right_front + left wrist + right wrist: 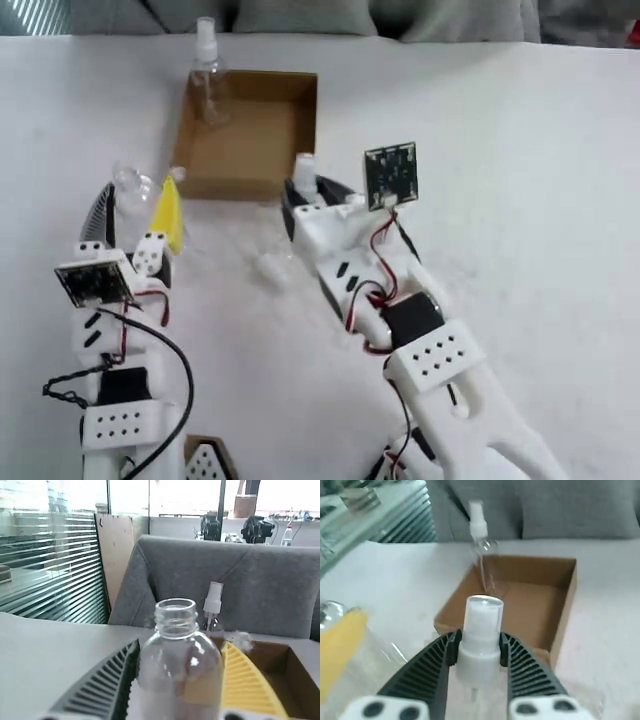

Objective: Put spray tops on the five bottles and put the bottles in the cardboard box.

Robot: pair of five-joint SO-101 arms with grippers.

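Note:
My left gripper (177, 680) is shut on a clear open-necked bottle (177, 665), held upright between a black and a yellow finger (245, 680); from above this bottle (133, 185) sits just left of the cardboard box (250, 135). Between the black fingers of my right gripper (477, 655) is a white spray top (480, 640), held nozzle up. In the high view that gripper (305, 195) is at the box's near edge. A capped bottle (208, 75) stands in the box's far left corner, also seen as a capped bottle (482, 545) from the right wrist.
The box (540, 595) is open-topped and shallow, with bare floor to the right of the capped bottle. A small clear object (268, 268) lies on the white table between the arms. A grey sofa back (240, 590) runs behind the table.

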